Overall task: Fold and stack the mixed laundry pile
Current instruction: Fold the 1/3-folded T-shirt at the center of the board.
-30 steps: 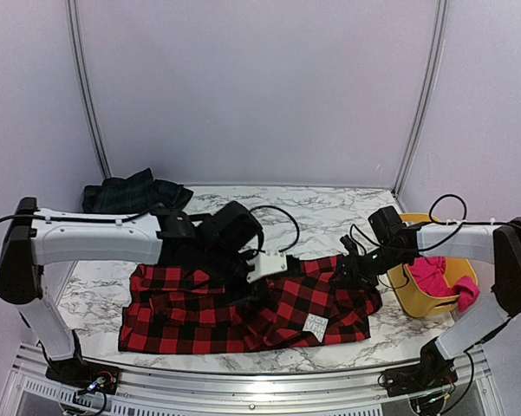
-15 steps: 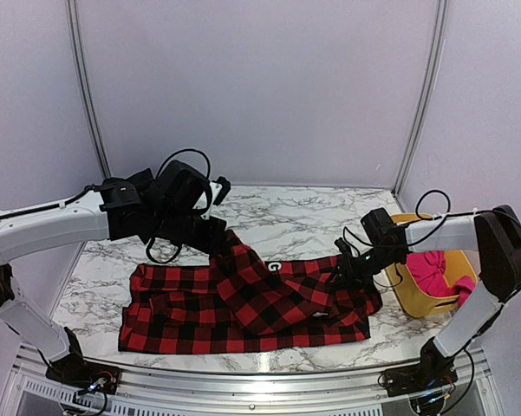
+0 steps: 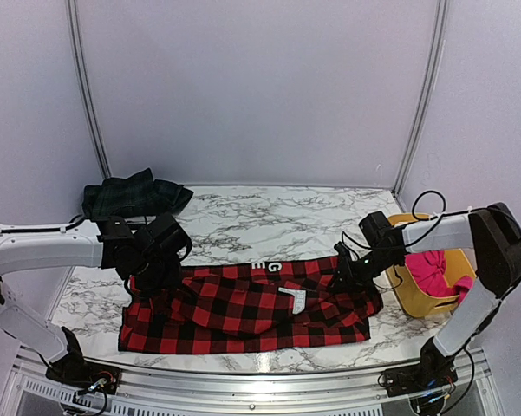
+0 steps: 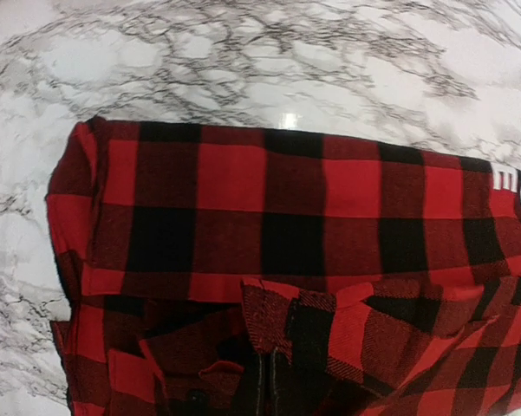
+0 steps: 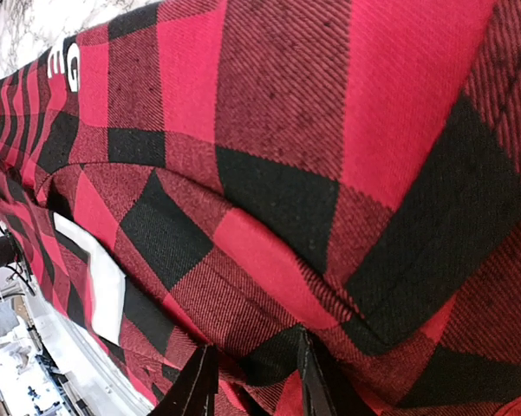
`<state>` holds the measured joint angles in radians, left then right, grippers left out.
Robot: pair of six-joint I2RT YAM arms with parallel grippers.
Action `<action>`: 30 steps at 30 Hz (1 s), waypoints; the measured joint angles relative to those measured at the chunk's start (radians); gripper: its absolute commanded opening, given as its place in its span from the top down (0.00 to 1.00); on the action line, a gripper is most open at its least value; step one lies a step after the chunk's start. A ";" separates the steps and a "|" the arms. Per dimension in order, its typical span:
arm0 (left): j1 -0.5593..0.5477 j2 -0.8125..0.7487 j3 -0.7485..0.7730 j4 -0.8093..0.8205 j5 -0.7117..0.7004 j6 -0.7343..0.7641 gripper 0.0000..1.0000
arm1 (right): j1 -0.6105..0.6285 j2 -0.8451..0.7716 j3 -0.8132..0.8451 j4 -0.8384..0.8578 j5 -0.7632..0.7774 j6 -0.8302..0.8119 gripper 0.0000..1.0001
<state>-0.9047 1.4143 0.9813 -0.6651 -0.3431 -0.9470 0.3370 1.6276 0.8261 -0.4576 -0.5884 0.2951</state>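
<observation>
I saw the checked garment [image 3: 243,310] spread across the lower middle of the top view, left gripper [image 3: 149,279] pinched tight on its left end, right gripper [image 3: 346,270] narrowly clamping a fold at its right end.

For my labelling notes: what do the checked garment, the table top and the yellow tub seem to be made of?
Checked garment: matte woven cloth, perhaps flannel; diagonal twill ribs show.
Table top: glossy marble or marble-print; grey veins, light glint.
Yellow tub: smooth, probably plastic; rigid rim.
</observation>
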 measured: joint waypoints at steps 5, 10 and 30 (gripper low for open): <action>0.016 -0.003 -0.037 -0.053 -0.058 -0.092 1.00 | 0.000 0.005 0.010 -0.013 0.004 -0.011 0.67; 0.033 0.031 -0.037 -0.099 -0.088 -0.140 0.98 | 0.000 0.005 0.063 -0.053 0.015 -0.017 0.67; 0.037 0.053 0.162 -0.060 -0.051 0.236 0.05 | 0.016 -0.121 0.302 -0.208 0.013 -0.048 0.63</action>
<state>-0.8677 1.4677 1.1431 -0.7250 -0.3939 -0.7109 0.3527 1.5063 1.1282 -0.6655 -0.5755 0.2470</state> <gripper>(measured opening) 0.967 0.365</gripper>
